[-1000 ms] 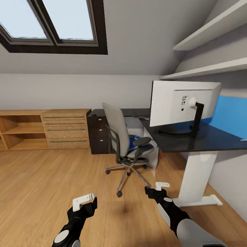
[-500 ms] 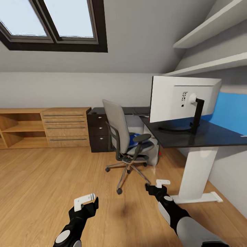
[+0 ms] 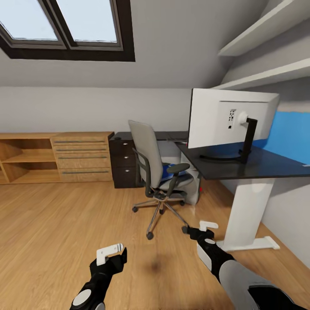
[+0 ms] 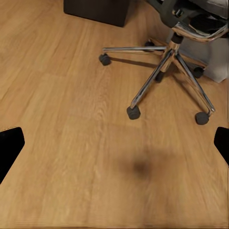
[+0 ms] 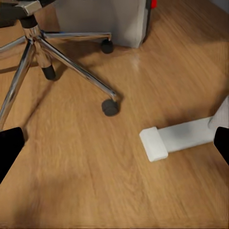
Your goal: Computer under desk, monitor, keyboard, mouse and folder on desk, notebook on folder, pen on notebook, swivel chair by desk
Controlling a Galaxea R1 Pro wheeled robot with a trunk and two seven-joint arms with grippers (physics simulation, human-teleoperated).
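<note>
The grey swivel chair [image 3: 154, 170] stands on the wood floor beside the dark desk [image 3: 254, 168], with a blue folder [image 3: 169, 171] lying on its seat. A white monitor [image 3: 230, 124] stands on the desk, its back towards me. Under the desk sits the grey computer tower [image 3: 192, 189], also seen in the right wrist view [image 5: 102, 19]. My left gripper [image 3: 110, 253] and right gripper [image 3: 207, 227] hang open and empty over the floor, short of the chair. The chair's chrome base [image 4: 164, 62] lies ahead of the left gripper [image 4: 114, 145]. Keyboard, mouse, notebook and pen are not made out.
The desk's white leg and foot [image 3: 254, 244] stand right of my right arm; that foot [image 5: 174, 138] lies ahead of the right gripper [image 5: 114, 145]. A dark drawer unit [image 3: 124, 165] and wooden shelving [image 3: 56, 157] line the back wall. Wall shelves [image 3: 262, 73] hang above the desk.
The whole head view has shifted, so the camera moved a little nearer the chair and desk. Both arms sit at about the same height in the picture. Chair, folder and monitor have not moved.
</note>
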